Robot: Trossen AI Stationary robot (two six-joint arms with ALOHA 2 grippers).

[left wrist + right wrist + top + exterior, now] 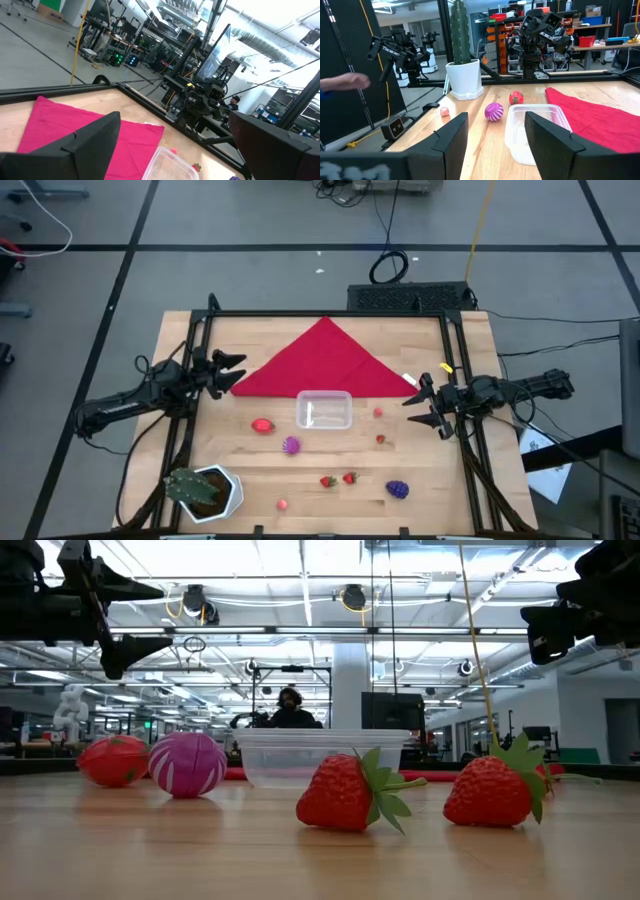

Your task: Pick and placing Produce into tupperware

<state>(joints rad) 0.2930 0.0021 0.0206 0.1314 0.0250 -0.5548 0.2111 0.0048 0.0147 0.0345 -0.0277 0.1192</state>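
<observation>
Tupperware (324, 410) sits empty; left gripper (232, 372), right gripper (424, 405) spread, holding nothing.

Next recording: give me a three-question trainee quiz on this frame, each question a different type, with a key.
1. True or false: the tupperware already holds produce.
2. Multiple choice: the red cloth lies (A) under the plant pot, (B) just behind the tupperware, (C) off the table.
3. Fill in: the left gripper and right gripper both hover with jaws ____.

Key:
1. False; it is empty, and the strawberries, grape bunch and the rest lie around it.
2. B.
3. Open.
</observation>
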